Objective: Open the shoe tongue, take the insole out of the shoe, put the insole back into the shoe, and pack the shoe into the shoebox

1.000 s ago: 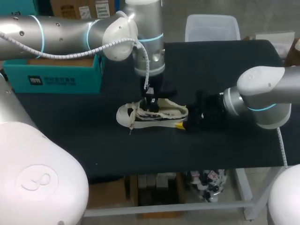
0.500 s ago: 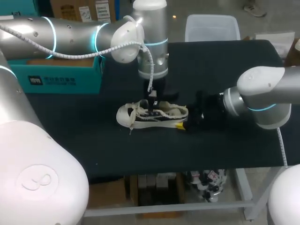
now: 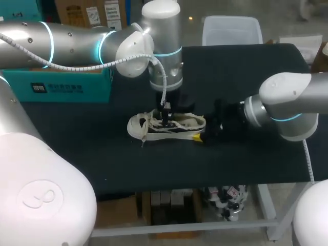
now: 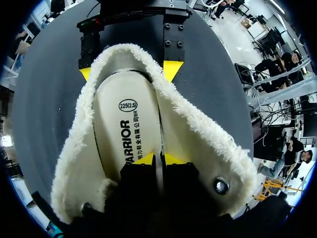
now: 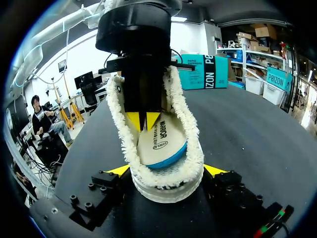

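Checking geometry for the insole pull: the shoe (image 3: pixel 137 125) sits on its sole on the table (image 3: pixel 102 159), long axis across the table, toe toward my left, heel toward my right. The right gripper (image 5: pixel 166 173) is at the heel, one yellow tip on each side of the fleece collar and both pressed against it, so I read it as clamped on the shoe as an anchor. The left gripper (image 4: pixel 157 159) points straight down into the opening, roughly mid-length, just heel-side of the laces. Its fingers are pinched nearly together with only a thin pale strip between them. That strip lines up with the side edge of the insole (image 4: pixel 126 124), so my call is that it is opening to grasp the insole by that edge, but I'm not certain. In the left wrist view the insole runs lengthwise away from the fingers toward the heel, printed face up, ending inside the collar between the right arm's tips. In the right wrist view its heel end shows a blue rim and looks slightly raised. The grip point is off-centre on one long edge, and the insole's front end is hidden. The pull probably needs to go up and toward the heel along the axis, since a straight lift could snag the front end under the laces.
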You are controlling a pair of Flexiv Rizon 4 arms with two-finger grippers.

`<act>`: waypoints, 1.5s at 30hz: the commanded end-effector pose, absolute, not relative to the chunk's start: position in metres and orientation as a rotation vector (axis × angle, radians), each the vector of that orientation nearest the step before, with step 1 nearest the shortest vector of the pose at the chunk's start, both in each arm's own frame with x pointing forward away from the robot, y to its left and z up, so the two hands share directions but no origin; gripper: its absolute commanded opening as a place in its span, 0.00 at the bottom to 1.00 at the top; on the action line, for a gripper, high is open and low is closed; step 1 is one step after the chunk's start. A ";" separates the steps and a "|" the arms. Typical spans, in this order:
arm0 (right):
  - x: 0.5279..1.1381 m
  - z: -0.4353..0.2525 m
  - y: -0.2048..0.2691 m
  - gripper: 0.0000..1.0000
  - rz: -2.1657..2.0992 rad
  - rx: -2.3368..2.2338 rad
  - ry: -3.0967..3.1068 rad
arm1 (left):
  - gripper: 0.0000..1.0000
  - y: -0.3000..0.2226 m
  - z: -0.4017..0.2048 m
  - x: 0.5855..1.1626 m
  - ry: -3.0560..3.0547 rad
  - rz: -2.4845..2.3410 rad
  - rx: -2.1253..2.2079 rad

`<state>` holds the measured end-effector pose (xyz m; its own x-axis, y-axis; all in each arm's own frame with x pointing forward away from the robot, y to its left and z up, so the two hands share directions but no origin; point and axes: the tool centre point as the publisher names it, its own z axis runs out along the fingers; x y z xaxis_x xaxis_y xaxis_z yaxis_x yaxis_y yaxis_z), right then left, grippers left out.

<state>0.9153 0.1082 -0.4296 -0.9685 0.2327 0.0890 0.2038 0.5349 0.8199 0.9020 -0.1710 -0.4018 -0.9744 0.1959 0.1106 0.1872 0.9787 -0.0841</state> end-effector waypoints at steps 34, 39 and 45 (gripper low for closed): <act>0.916 -0.432 0.105 0.00 1.459 0.384 2.726 | 0.23 -0.173 -0.530 0.929 -3.265 0.049 -0.217; 0.916 -0.432 0.105 0.00 1.459 0.384 2.726 | 0.22 -0.174 -0.540 0.939 -3.294 0.059 -0.205; 0.916 -0.432 0.105 0.00 1.459 0.384 2.726 | 0.24 -0.173 -0.550 0.953 -3.331 0.040 -0.194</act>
<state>0.9177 0.1077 -0.4295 -0.9680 0.2347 0.0890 0.2049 0.5342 0.8201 0.9219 -0.1690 -0.4000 -0.9773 0.1160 -0.1771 0.1210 0.9925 -0.0179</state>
